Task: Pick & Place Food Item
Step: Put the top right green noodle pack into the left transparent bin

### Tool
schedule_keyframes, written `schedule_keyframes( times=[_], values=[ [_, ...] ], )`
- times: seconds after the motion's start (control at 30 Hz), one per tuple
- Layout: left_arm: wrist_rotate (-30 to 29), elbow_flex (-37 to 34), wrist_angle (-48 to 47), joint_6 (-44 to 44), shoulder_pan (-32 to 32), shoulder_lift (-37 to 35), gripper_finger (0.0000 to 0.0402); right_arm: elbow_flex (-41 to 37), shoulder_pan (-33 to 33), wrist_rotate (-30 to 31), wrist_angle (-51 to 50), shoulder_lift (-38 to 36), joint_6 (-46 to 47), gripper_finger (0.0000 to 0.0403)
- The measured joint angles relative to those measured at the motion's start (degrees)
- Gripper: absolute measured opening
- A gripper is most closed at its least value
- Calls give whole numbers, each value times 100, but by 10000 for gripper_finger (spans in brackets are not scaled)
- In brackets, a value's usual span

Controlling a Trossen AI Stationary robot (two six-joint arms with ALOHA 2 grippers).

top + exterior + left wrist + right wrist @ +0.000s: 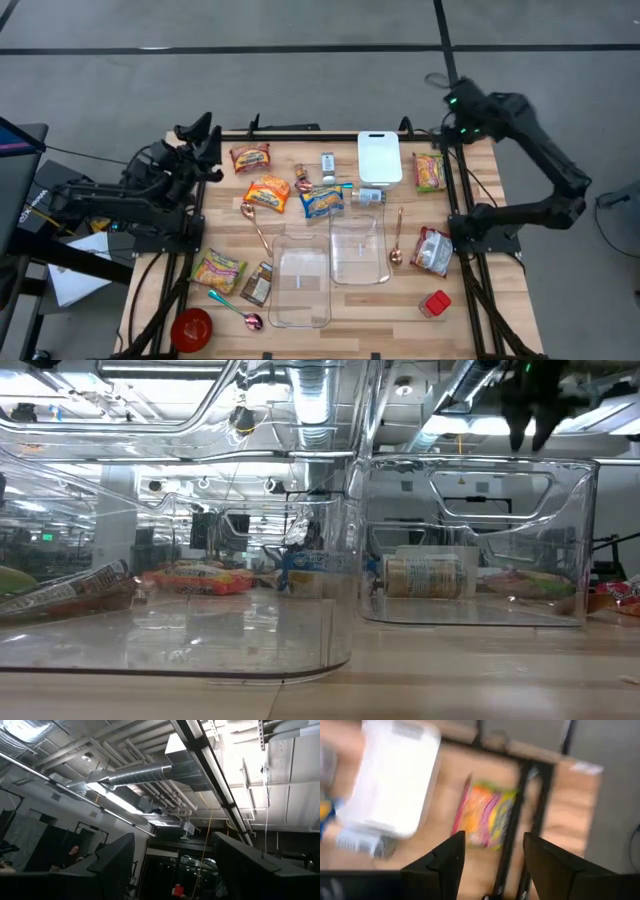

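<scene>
The right gripper (490,857), jaws open and empty, hangs at the high view's upper right, above the green-and-orange food packet (486,815) on the bench (470,170). The left gripper (172,865), jaws open, waits at left.

I see two clear containers (330,265) side by side mid-bench (470,320), well apart from either set of jaws. White lid (379,156) at the far edge, nearest the right jaws. Red bowl (191,328) on the front corner below the left jaws. Four spoons (256,226) lie scattered. Small red cube (435,303) front right. A person (72,854) sits beyond the left jaws.
</scene>
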Motion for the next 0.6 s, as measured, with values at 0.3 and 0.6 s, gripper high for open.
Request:
schedule_keyframes(
  times=[0.3,0.6],
  values=[
    [3,0,3,-249,0,120,260,-2360,544,-809,882,185,227,171],
    [3,0,139,-250,0,121,260,-3266,1259,-88,2203,190,875,171]
  ],
)
